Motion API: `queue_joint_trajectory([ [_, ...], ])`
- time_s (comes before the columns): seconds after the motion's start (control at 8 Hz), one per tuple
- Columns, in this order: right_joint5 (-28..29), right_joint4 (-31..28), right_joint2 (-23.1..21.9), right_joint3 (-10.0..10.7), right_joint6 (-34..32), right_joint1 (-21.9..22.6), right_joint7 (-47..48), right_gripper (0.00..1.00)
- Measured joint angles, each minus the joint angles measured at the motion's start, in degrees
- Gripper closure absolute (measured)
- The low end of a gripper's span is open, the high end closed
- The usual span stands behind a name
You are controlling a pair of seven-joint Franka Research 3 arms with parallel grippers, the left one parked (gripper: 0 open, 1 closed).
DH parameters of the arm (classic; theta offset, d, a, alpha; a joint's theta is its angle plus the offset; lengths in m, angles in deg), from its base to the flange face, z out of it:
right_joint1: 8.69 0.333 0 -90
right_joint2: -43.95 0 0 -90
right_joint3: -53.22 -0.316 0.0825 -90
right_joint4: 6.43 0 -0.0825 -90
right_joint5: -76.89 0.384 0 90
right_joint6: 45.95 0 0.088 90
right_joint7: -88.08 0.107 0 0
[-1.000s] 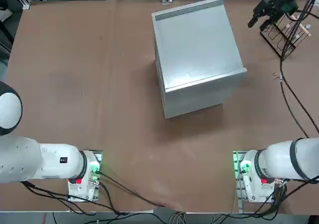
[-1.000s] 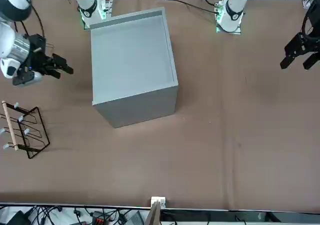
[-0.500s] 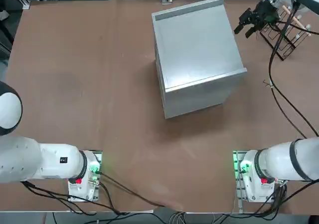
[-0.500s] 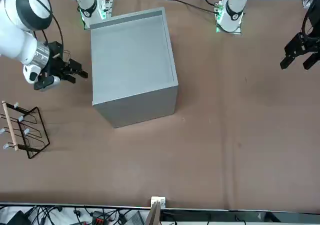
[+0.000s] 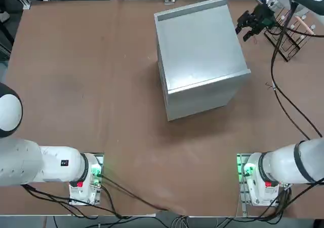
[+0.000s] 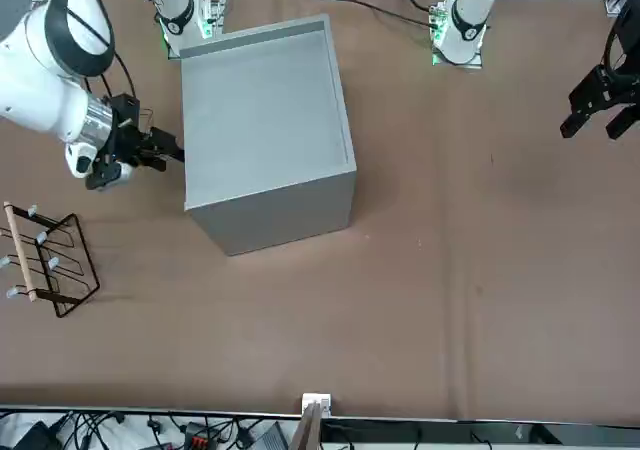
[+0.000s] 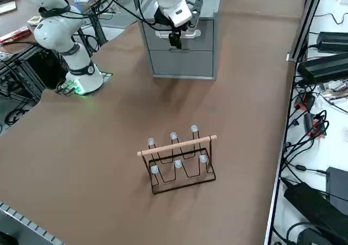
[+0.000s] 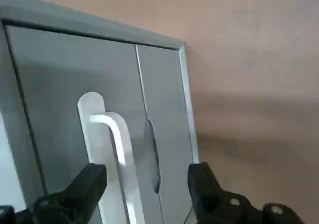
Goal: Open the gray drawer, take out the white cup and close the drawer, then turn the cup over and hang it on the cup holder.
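Observation:
The gray drawer (image 7: pixel 163 26) is shut in the front face of the boxy gray cabinet (image 5: pixel 200 45) (image 6: pixel 265 120). Its metal handle (image 8: pixel 113 139) (image 7: pixel 182 34) stands out from the panel. My right gripper (image 5: pixel 246 25) (image 6: pixel 168 151) (image 7: pixel 186 23) (image 8: pixel 144 189) hovers just in front of that handle. Its black fingers (image 8: pixel 87 184) are open, one on each side of the handle, and touch nothing. The cup holder (image 5: pixel 291 33) (image 6: pixel 45 260) (image 7: pixel 179 160) stands on the table past the gripper, away from the cabinet, a dark wire rack with a wooden bar. The white cup is hidden.
A second drawer panel (image 7: pixel 182 62) sits below the handled one. My right arm's cable (image 5: pixel 286 101) trails over the table beside the cabinet. Brown tabletop (image 5: pixel 91 76) spreads around the cabinet. Power boxes and cables (image 7: pixel 326 65) lie beyond the table's edge.
My right gripper has moved from beside the cup holder over to the cabinet's drawer front, ending just before the handle. It stayed open throughout.

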Motion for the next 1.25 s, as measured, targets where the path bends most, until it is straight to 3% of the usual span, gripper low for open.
queue_joint_trajectory([
  [1.25,-1.3,0.3,2.5,0.6,-1.2,0.0,-3.8,0.08],
])
